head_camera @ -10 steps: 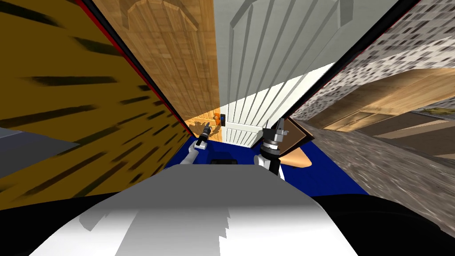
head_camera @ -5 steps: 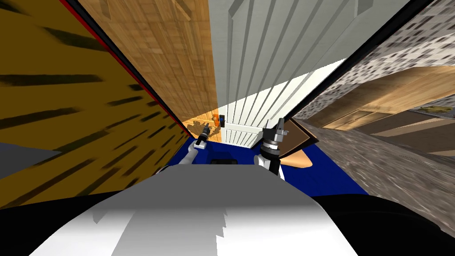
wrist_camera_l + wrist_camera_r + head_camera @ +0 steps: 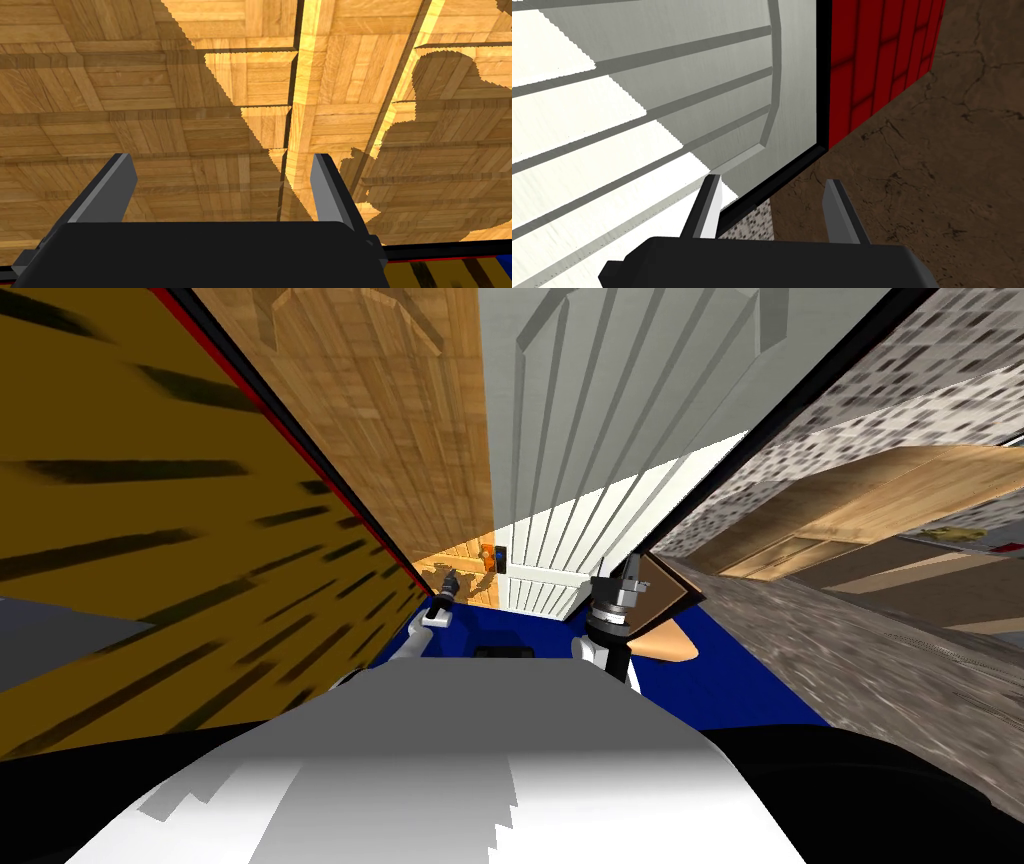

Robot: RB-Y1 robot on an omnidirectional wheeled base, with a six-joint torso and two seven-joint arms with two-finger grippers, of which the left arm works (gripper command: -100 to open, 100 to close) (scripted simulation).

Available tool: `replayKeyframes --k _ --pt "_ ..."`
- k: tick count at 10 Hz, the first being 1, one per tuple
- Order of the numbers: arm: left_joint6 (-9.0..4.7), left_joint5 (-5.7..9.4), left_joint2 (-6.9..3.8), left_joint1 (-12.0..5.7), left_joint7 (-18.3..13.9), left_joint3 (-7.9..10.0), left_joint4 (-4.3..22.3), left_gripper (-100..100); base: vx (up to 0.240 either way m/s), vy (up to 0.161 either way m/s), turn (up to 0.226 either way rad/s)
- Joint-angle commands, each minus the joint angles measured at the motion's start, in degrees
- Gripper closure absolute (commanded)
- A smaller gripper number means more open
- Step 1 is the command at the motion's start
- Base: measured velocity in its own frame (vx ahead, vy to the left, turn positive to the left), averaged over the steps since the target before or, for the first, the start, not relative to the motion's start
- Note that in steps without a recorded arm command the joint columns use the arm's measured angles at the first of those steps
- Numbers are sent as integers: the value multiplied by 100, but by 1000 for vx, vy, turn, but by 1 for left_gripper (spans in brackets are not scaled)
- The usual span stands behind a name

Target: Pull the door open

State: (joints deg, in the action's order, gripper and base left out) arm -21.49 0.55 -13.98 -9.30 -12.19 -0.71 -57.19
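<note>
Two door leaves: met edge to edge at the upper middle of the head view, one wooden, one pale.
Left wall (image 3: 130,518): ochre, crossed by dark streaks, cut off at the frame's left edge.
Wooden leaf (image 3: 420,438): parquet-like blocks, recessed panels and grooves, half covered by jagged shadow.
Left gripper (image 3: 449,580): seen small at centre-left, close before the wooden leaf; contact cannot be judged. Its fingers (image 3: 120,185) are spread wide, with nothing held.
Handle (image 3: 488,556): an orange piece beside a dark plate at the seam, too small for its shape to be read; placed just right of the left gripper, apart from it.
Ribbed leaf (image 3: 620,408): raised slats, brightly lit lower down, black-edged.
Right gripper (image 3: 625,573): fingers (image 3: 837,207) parted, empty, aimed at that leaf's corner.
Right wall (image 3: 900,378): speckled grey.
</note>
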Motion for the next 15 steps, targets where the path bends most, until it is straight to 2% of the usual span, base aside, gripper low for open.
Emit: replayKeyframes --k 1,3,5,6,9,13,14,15 --pt "-11 86 -152 66 7 181 95 -100 -8 12 -65" --pt "-36 204 -355 158 0 391 180 -100 24 5 -92" --pt "-74 311 -494 194 -8 539 237 -100 93 -20 -192" --pt "-90 340 -511 182 -11 559 242 -100 182 -31 -207" --pt "-126 371 -465 101 -15 518 218 -100 177 -27 -135" --pt "-177 351 -246 -112 -18 304 116 -100 206 -84 -187" --pt "-201 362 -317 -151 -42 333 239 -100 97 -59 -24" --pt "-201 362 -317 -151 -42 333 239 100 -10 8 30"
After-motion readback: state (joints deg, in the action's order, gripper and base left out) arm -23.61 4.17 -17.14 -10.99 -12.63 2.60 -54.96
